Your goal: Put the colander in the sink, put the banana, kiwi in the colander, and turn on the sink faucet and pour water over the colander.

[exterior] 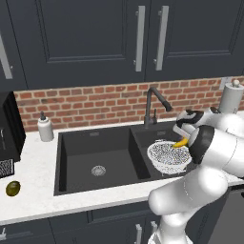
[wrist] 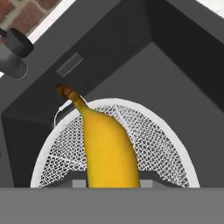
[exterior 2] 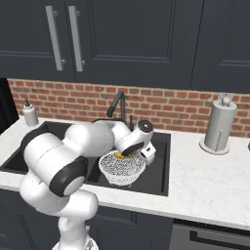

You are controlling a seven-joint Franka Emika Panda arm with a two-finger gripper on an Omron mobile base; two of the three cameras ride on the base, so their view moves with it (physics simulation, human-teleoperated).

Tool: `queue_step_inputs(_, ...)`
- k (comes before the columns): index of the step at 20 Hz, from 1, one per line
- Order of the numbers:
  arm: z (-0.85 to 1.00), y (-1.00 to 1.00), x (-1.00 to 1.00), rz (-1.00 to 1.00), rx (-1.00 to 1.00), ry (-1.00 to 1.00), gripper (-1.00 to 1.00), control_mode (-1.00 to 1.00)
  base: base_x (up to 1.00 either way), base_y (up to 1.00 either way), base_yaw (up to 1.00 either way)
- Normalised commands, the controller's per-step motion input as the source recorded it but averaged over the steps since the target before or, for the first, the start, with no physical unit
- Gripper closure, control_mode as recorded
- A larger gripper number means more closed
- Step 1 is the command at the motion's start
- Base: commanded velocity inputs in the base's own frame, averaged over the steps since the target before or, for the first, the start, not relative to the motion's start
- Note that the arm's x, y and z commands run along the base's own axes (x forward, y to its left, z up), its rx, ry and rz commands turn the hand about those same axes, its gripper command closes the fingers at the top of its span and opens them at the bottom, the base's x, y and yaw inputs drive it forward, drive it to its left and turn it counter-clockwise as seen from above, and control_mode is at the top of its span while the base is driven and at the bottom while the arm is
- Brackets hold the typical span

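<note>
A: What are the largest elements?
B: Dark upper cabinets above a red brick backsplash, and a white counter holding the black double-basin sink. The large basin lies to the left, the smaller one to the right.

A: Where is the arm?
B: The white arm bends over the smaller basin, with its hand above the colander.

A: And the colander?
B: It is a round white bowl, speckled with holes, and it sits in the smaller basin. In the hand view its rim shows against the black basin floor.

A: The faucet?
B: The black faucet stands behind the sink at the divider between the basins, with its spout angled toward the smaller basin.

A: What else is on the counter?
B: A paper towel roll stands to the right of the sink and a white soap dispenser at the sink's back left corner.

A: What is the gripper doing?
B: The gripper is narrowly closed on the banana, gripping it around its middle. The banana hangs over the colander's inside with its dark stem tip pointing past the rim.

A: And the kiwi?
B: The kiwi lies on the counter well to the left of the sink, near a dark appliance.
</note>
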Motion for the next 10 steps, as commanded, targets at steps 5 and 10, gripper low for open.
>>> queue_step_inputs(5,-0.38,0.04,0.0,-0.01,0.0,0.0,1.0,-1.0,0.0,0.0,0.0)
queue_step_inputs(10,-0.39,0.26,-0.02,0.0,0.0,0.0,1.0,-1.0,0.0,0.0,0.0)
